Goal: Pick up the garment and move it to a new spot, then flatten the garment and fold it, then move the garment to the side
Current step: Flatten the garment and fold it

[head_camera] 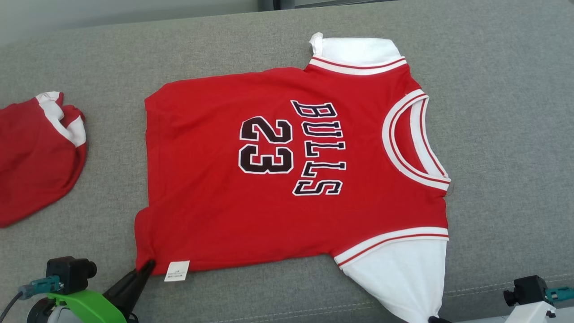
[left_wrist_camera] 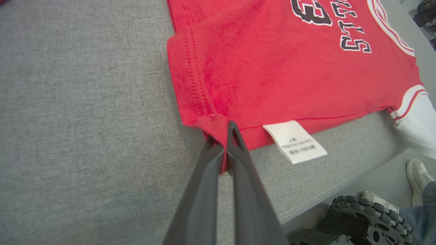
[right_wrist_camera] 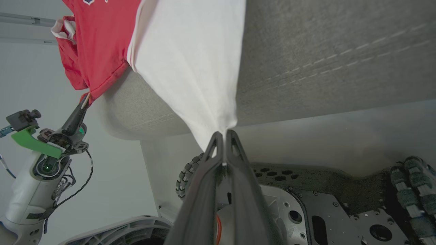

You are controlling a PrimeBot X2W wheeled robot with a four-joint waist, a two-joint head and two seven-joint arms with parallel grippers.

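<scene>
You've got the left end effector (left_wrist_camera: 223, 135) clenched on the jersey (head_camera: 278, 179) at its red hem corner, right end effector (right_wrist_camera: 224, 134) clenched on the white sleeve (head_camera: 403, 273) tip; body spread on grey cushion (head_camera: 502, 112).

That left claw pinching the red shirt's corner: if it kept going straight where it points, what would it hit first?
The red jersey itself. The left gripper is shut on its hem corner and points across the body, so it would likely bunch up that cloth at once.
</scene>
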